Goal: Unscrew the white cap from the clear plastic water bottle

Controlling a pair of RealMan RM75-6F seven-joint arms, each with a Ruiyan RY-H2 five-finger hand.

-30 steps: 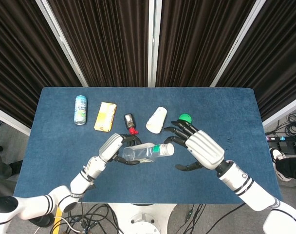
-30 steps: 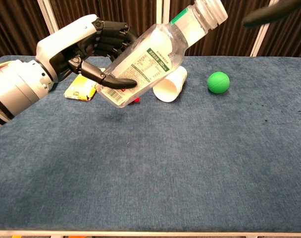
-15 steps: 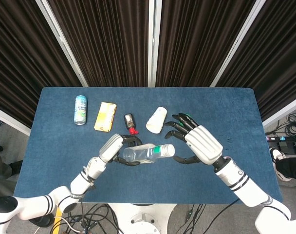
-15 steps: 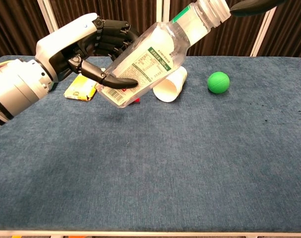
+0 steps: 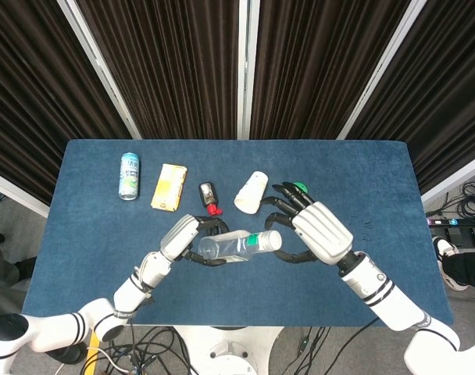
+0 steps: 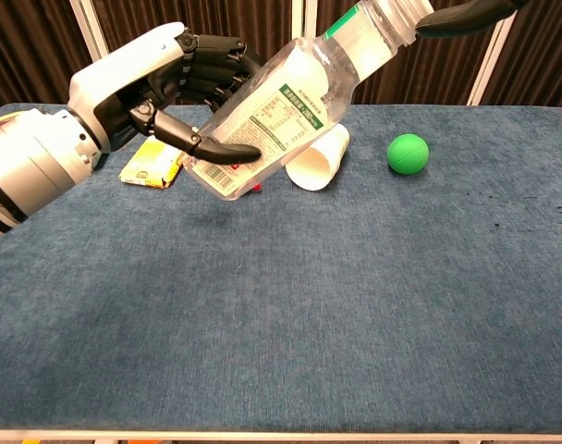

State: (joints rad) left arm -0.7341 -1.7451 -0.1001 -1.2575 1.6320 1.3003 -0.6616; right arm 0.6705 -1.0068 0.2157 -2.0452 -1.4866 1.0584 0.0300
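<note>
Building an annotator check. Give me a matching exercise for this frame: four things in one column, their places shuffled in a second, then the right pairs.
Things:
1. bottle
2. ball
3. can
4. paper cup

Places:
A. far left on the table
B. lying on its side, left of the ball
C. held off the table by the left hand
D. on the table, right of the cup

Pairs: 1-C, 2-D, 3-A, 4-B

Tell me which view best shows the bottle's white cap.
Head view: the white cap shows whole, beside the right hand. Chest view cuts the cap at the top edge; the bottle body in the left hand, the neck and part of the cap show.
</note>
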